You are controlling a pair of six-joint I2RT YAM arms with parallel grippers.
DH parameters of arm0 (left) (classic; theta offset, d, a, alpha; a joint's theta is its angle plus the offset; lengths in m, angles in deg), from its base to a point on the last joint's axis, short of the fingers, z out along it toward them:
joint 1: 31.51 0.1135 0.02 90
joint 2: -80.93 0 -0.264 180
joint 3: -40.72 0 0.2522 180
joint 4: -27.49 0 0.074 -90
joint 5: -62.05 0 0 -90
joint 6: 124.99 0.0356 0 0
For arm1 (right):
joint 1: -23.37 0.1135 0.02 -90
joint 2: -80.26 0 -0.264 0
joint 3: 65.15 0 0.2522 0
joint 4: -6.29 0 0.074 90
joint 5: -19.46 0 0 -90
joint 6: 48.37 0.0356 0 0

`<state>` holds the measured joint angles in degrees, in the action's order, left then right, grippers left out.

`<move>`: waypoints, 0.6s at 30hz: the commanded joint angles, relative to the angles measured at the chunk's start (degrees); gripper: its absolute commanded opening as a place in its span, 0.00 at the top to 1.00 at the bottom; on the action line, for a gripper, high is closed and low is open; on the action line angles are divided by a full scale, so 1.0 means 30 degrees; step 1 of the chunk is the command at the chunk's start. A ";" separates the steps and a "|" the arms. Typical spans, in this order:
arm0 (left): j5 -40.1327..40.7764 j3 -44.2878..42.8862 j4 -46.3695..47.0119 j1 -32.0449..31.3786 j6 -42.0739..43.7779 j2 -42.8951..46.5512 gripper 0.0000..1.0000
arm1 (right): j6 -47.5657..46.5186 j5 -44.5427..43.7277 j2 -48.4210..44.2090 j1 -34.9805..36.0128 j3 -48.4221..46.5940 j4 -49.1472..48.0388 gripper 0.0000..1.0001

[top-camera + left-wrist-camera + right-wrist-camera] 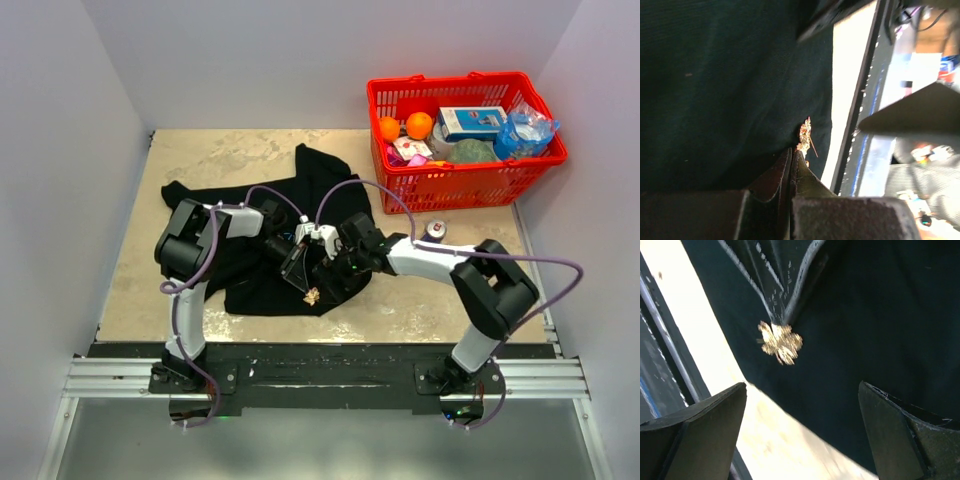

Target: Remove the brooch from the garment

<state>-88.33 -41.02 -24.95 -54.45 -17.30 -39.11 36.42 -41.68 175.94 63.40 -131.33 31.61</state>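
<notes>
Top view. Table (200, 160): pale, mottled, filling the middle of the frame.

Garment (250, 290): black, rumpled, spread across the centre-left of the table. Its lower edge lay near the bottom edge of the table.

Basket (450, 185): red plastic, upper right of the frame, close beside the garment. It held two oranges (419, 124), a blue-and-white box (472, 122) and other packets I could not identify.

My left arm (185, 245) reached from lower left toward the centre. My right arm (495, 285) reached from lower right toward the same spot. Both met over the lower part of the garment.

My right jaws were spread wide. In the right wrist view they sat at the lower left and lower right corners, with the brooch between and above them, touching neither.

My left jaws were pressed together. In the left wrist view their tips met at the bottom centre, right at the brooch's edge. I could not tell whether they pinched the brooch itself or only touched it.

Small round metal object (434, 230): on the table just below the basket.

Brooch (781, 342): gold, glittering, clover-shaped, on the garment close to its lower hem; centre of the top view.
</notes>
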 commanded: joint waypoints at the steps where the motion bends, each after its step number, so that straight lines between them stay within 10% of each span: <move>1: 0.1639 -0.0365 0.1846 0.0381 -0.0504 -0.0677 1.00 | 0.2966 0.0603 0.1005 0.0104 -0.1419 -0.2004 0.04; 18: 0.2225 -0.0160 0.2491 0.0995 -0.1474 -0.1966 1.00 | 0.2005 -0.0918 0.2414 0.0308 -0.2388 -0.1245 0.14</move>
<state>-91.37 -41.16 -23.53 -52.85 -23.96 -41.98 45.36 -41.53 182.63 63.88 -136.34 26.56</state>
